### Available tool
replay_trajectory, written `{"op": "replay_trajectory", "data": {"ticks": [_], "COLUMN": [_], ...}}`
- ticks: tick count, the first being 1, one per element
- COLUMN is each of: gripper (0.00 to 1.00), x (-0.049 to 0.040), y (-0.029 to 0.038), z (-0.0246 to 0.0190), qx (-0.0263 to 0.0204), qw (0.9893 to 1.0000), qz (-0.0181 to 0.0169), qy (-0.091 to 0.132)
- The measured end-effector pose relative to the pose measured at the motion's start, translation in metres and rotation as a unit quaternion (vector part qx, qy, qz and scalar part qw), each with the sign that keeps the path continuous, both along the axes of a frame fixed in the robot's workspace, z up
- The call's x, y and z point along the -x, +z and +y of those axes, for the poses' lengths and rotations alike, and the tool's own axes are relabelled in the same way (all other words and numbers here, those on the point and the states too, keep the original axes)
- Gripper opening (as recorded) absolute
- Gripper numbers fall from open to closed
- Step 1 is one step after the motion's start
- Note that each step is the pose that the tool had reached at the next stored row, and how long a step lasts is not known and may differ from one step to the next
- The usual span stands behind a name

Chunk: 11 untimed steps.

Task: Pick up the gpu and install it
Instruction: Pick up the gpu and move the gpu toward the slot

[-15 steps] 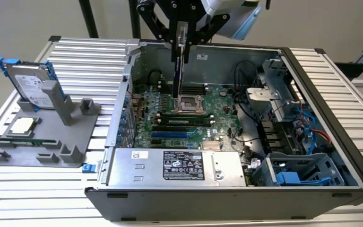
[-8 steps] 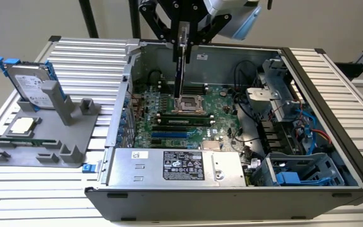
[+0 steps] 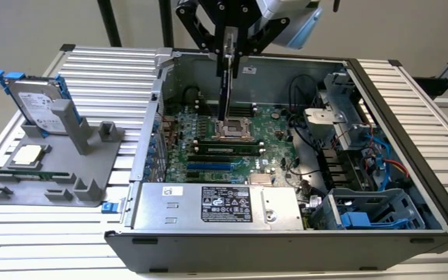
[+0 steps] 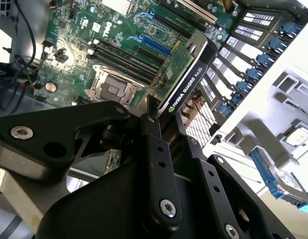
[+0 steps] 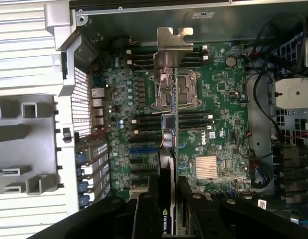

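My tool [image 3: 230, 58] is clenched on the gpu [image 3: 225, 99], fingers pinching its upper end. Card hangs on edge, long side vertical, inside the open computer case [image 3: 286, 248]. In the exterior view its lower end sits over the motherboard [image 3: 200, 137], right around the CPU socket [image 3: 233, 128]; can't tell if it touches the board.

In the first wrist view the tool [image 5: 167, 185] grips the gpu [image 5: 166, 164] seen edge-on, silver bracket [image 5: 172, 41] at the far end from my fingers. In the second wrist view the tool [image 4: 166, 122] has the gpu [image 4: 186, 79] with the green board face toward the socket side and the black shroud edge toward the case's rear slots.

Grey holder tray [image 3: 53, 181] is on the counter [image 3: 45, 233] to the exterior view's left of the case, hard drive [image 3: 41, 108] standing in it. Power supply [image 3: 216, 204] sits at the near wall of the case.
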State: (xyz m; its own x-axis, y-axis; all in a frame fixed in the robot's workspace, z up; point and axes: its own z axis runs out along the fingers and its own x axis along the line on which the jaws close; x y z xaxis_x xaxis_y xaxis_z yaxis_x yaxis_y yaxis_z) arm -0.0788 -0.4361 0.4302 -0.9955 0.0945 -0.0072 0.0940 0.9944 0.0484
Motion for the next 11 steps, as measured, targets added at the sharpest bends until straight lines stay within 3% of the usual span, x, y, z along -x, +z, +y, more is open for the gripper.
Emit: {"op": "replay_trajectory", "data": {"ticks": [11], "gripper": [0.0], "x": [-0.007], "y": [0.0], "z": [0.0], "qx": [0.0], "qw": [1.0], "qz": [0.0], "qy": [0.0]}}
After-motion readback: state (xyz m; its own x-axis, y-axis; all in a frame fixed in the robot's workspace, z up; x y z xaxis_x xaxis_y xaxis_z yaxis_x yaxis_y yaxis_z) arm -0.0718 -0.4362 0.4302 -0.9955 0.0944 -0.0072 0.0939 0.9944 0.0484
